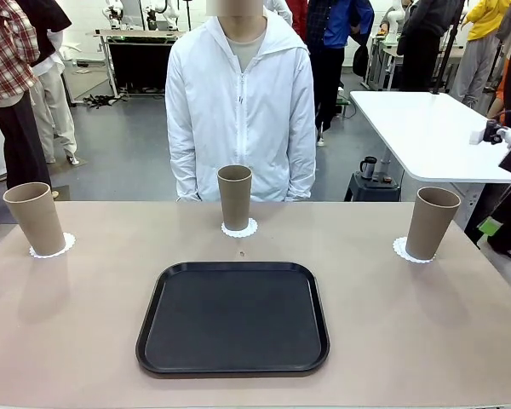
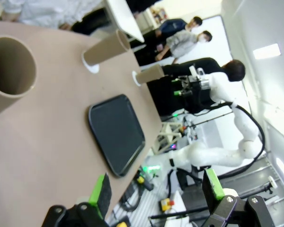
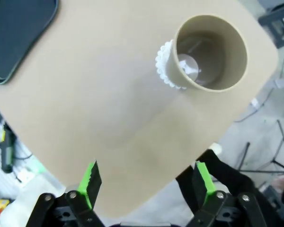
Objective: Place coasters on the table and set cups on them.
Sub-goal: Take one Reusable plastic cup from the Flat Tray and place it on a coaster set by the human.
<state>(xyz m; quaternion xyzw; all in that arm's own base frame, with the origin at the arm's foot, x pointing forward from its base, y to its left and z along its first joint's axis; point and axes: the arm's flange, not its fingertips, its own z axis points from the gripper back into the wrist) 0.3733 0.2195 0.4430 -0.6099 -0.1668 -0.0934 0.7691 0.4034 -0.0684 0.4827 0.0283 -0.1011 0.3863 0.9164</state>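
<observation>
No text, label, brand, number or sign can be read in any of the views; the cups, the tray and the surface are seen to be plain and unmarked.

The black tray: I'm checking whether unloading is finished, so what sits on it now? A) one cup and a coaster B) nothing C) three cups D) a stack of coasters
B: the black tray lies bare, and each of the three cups stands on a coaster on the table.
</observation>
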